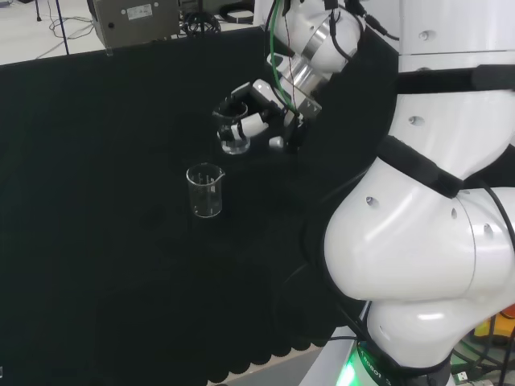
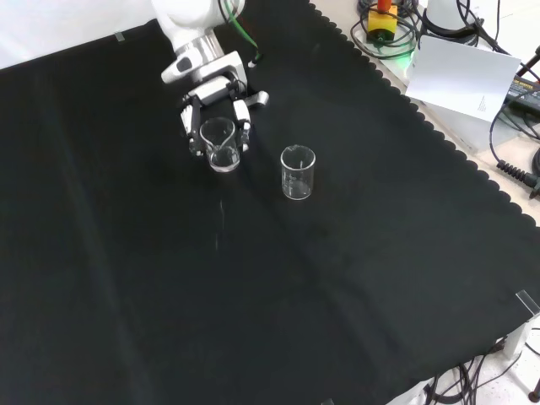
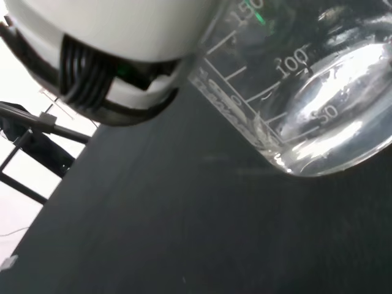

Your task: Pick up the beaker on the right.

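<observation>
We take the free-standing beaker [image 2: 298,172] as our landmark. In the front view it stands upright on the black cloth [image 2: 278,287], nearer the camera than anything else in play, untouched and apparently empty.

Just beyond it, to its left and slightly farther off in that view, we find the held beaker [image 2: 220,143]. The hand [image 2: 215,114] has its fingers [image 2: 241,116] curled around the glass from both sides, so we record the hand as closed on this beaker. In the head view the held beaker [image 1: 234,135] lies above and to the right of the landmark beaker [image 1: 205,190], which agrees with the task's "right".

The wrist view shows the beaker's graduated wall and rounded base [image 3: 318,110] tilted, with cloth visible past the base edge. We cannot tell for certain whether the base has cleared the surface.

Risks noted, as judgement only:
- Smooth clear glass held at the sides may slide downward through the fingers if the lift is abrupt.
- The tilt suggests uneven contact; the beaker could rotate further in the grasp and drop.
- The landmark beaker stands near; a sideways swing of the hand or the held glass towards it could knock it over.

Farther off, the arm's white wrist link [image 2: 190,29] rises behind the hand.
</observation>
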Robot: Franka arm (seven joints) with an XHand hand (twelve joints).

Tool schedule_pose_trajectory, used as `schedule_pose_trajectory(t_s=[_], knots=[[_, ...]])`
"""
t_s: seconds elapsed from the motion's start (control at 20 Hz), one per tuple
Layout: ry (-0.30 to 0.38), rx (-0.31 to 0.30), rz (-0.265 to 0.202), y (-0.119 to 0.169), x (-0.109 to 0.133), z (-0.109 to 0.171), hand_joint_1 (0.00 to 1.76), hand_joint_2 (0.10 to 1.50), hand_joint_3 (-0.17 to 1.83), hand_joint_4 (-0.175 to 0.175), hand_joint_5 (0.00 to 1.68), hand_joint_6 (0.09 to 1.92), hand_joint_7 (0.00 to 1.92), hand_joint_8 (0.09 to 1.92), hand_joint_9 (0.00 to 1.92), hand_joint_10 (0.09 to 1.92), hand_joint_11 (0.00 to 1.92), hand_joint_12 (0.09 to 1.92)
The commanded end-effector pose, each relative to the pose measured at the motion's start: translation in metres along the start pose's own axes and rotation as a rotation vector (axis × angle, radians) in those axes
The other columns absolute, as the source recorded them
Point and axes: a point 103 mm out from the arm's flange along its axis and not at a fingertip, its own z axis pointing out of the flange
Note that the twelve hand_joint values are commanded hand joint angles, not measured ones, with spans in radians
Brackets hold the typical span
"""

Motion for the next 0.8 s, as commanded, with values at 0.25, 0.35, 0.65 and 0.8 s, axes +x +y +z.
schedule_pose_trajectory(t_s=[0.25, 0.35, 0.65, 0.8], knots=[[-0.151, 0.018, -0.063, -0.023, 0.05, -0.061, 1.33, 0.61, 0.62, -0.175, 1.44, 0.3, 1.51, 0.24, 1.8, 0.13, 1.53, 0.58], [-0.171, 0.023, -0.06, -0.031, 0.058, -0.066, 1.33, 0.61, 0.62, -0.175, 1.44, 0.3, 1.51, 0.24, 1.81, 0.13, 1.53, 0.58], [-0.25, 0.089, -0.026, -0.058, 0.074, -0.073, 1.33, 0.6, 0.64, -0.175, 1.45, 0.3, 1.52, 0.24, 1.83, 0.13, 1.54, 0.58], [-0.28, 0.114, -0.004, -0.07, 0.079, -0.075, 1.33, 0.6, 0.64, -0.175, 1.45, 0.3, 1.52, 0.24, 1.84, 0.14, 1.54, 0.57]])
